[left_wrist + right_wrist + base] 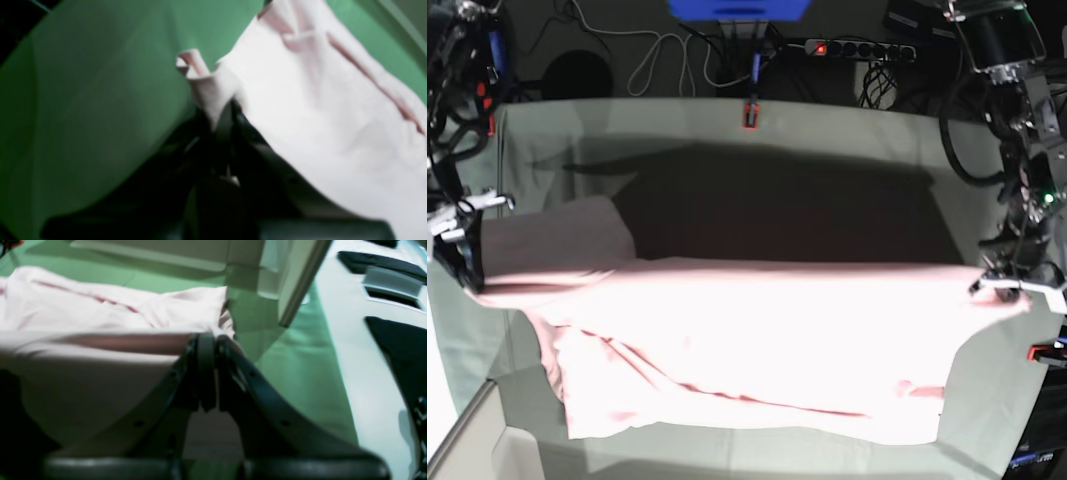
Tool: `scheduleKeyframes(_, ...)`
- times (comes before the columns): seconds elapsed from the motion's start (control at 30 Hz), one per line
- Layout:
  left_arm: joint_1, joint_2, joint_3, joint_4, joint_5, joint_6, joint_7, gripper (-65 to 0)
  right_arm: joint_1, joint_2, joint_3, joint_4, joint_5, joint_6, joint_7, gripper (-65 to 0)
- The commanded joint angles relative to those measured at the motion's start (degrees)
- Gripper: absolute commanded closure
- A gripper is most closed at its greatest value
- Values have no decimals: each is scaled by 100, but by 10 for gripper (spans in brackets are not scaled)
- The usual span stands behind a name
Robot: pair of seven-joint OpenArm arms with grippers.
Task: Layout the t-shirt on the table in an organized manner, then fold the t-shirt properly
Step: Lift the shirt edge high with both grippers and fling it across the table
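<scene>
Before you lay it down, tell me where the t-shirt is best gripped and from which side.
Grip the t-shirt at the two ends of its stretched upper edge, coming in from the outer sides. The left gripper and right gripper are each shut on a bunched corner there; the edge runs taut between them and the body hangs down to the table.

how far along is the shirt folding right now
Early stage. Done: both tools have a grip, the left tool and the right tool each shut on an edge of the t-shirt. In hand: the shirt is stretched between them above the table, its lower part draping down with creases. Left: laying it flat and every fold; no fold shows yet.
</scene>
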Motion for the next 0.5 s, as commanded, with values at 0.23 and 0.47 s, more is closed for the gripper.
scheduleKeyframes(0.23,-1704,-331,587,-330,115,19,-77,0,1827,529,28,-451,130,-59,-1119,0)
scheduleKeyframes(0.47,-4148,-331,1176,-1648,62,19,222,0,3972,1197,-156,-979,122,-59,-2218,0)
